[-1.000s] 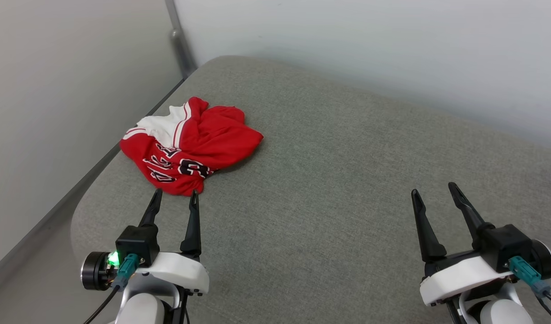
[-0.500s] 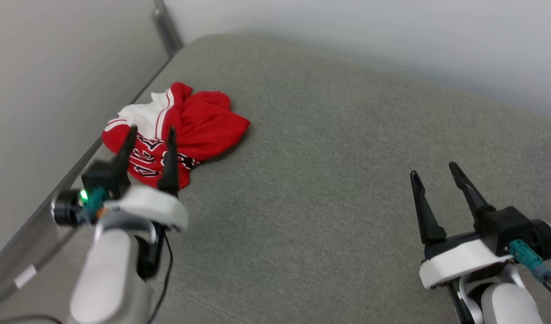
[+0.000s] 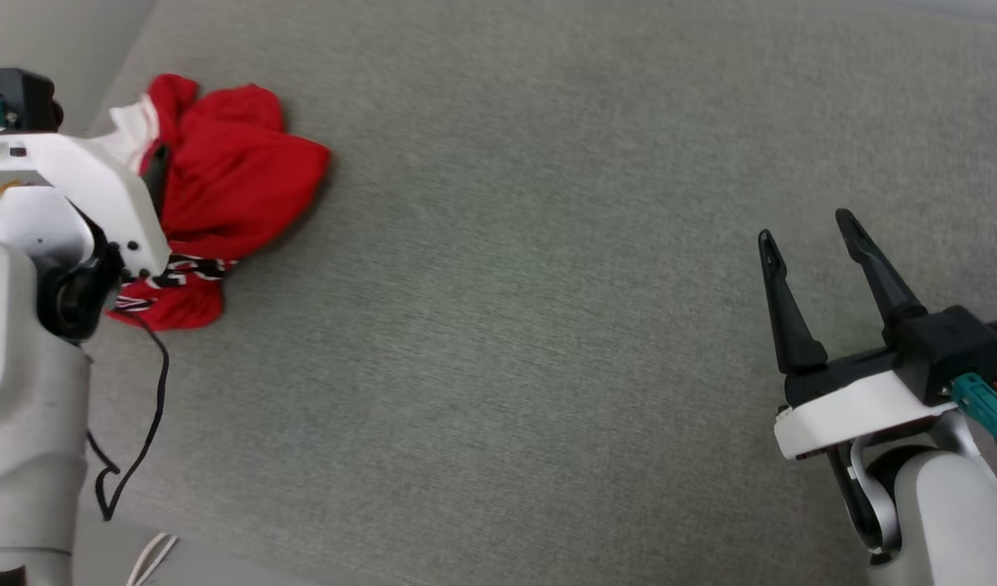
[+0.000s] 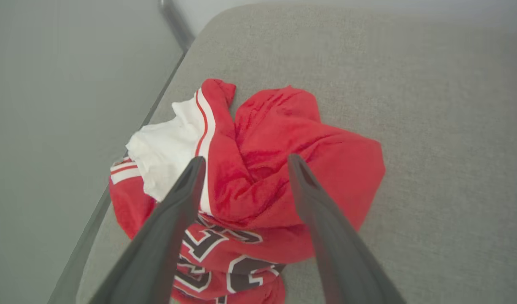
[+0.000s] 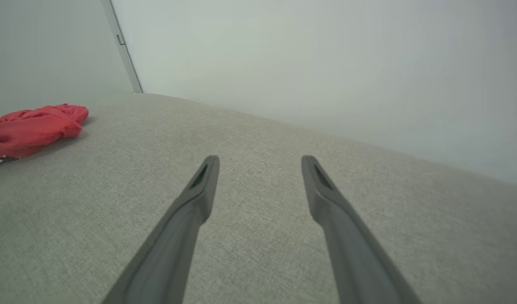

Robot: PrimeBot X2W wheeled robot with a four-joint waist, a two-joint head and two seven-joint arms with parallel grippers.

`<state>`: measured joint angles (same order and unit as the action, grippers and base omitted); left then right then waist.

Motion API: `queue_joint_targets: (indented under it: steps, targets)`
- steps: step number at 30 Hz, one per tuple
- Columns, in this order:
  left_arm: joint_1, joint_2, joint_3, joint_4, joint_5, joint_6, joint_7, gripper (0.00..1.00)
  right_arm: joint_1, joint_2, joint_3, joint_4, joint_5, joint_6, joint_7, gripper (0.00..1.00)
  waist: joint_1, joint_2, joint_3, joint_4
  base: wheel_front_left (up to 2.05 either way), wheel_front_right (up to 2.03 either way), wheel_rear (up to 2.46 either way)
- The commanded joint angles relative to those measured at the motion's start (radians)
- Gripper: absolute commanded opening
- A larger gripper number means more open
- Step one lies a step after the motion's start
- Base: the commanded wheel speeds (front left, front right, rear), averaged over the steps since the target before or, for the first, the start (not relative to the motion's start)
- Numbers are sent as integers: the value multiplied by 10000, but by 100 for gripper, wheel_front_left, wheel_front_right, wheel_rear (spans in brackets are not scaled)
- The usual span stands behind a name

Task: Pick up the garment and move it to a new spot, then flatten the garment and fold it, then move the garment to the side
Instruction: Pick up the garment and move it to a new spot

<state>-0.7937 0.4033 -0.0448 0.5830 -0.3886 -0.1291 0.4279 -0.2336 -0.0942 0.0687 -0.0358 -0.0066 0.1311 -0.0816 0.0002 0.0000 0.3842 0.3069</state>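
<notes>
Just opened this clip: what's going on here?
A two-armed robot is going for a crumpled red shirt lying near the left edge of a grey cushion. The left claw is open and poised over the shirt, its fingers straddling the bunched fabric, not yet closed on it. The right claw is open too, over bare cushion well away from the shirt. Nothing has been picked up, flattened or folded.

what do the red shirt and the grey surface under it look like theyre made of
The garment looks like thin, soft jersey knit with a matte finish, possibly synthetic: it slumps in loose folds and fine creases. The grey surface looks like woven upholstery cloth over padding, going by its fine flecked weave and rounded edge. What lies beneath cannot be told.
</notes>
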Motion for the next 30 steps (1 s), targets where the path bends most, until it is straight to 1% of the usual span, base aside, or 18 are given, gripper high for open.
queue_joint_targets:
  steps: [1,4,8,10,12,13,14,15,18,20,22,25,28,30]
  targets:
    - [-102,125,-119,123,-260,-10,332,100,-240,-59,38,-70,42,-7,5,100,-2,0,637,-548,0,0,0]
    - [-102,729,-337,597,-1092,-3,1392,100,-402,-104,66,-62,84,-7,-53,100,-2,0,970,-751,0,0,0]
    - [118,1103,-179,1394,-1954,-8,2408,100,-616,-111,190,20,151,-7,-141,100,-2,0,1254,-965,0,0,0]
    - [228,1152,37,1838,-2290,24,2747,100,-706,-114,284,90,203,-7,-167,100,-2,0,1322,-1069,0,0,0]
    - [386,1005,115,2253,-2514,125,3082,100,-784,-122,308,163,246,-7,-213,100,-2,0,1343,-1133,0,0,0]
    - [452,945,142,2401,-2585,161,3188,93,-799,-121,304,193,248,-7,-237,100,-2,0,1346,-1149,0,0,0]
    - [498,887,176,2517,-2665,216,3238,35,-803,-122,290,219,259,-7,-240,100,-2,0,1343,-1157,0,0,0]
    - [525,833,167,2578,-2660,258,3191,0,-815,-126,273,238,264,-7,-238,100,-2,0,1338,-1154,0,0,0]
    - [532,712,130,2624,-2611,310,2880,0,-752,-124,211,326,269,-7,-252,100,-2,0,1195,-1098,0,0,0]
    - [423,762,33,2580,-2413,333,2494,0,-687,-115,180,402,253,-7,-267,100,-2,0,999,-1032,0,0,0]
    - [238,891,-15,2494,-2170,481,1967,0,-592,-91,152,461,259,-7,-306,100,-2,0,732,-948,0,0,0]
    - [-122,1036,-175,2294,-1657,734,833,0,-416,-49,83,601,296,-7,-355,100,-2,0,186,-797,0,0,0]
    - [-347,976,-351,2131,-1165,955,-518,0,-202,30,-10,707,337,-7,-395,100,-2,0,-413,-656,0,0,0]
    - [-441,822,-374,2064,-1030,996,-1402,0,-28,90,-70,774,347,-7,-428,100,-2,0,-844,-595,0,0,0]
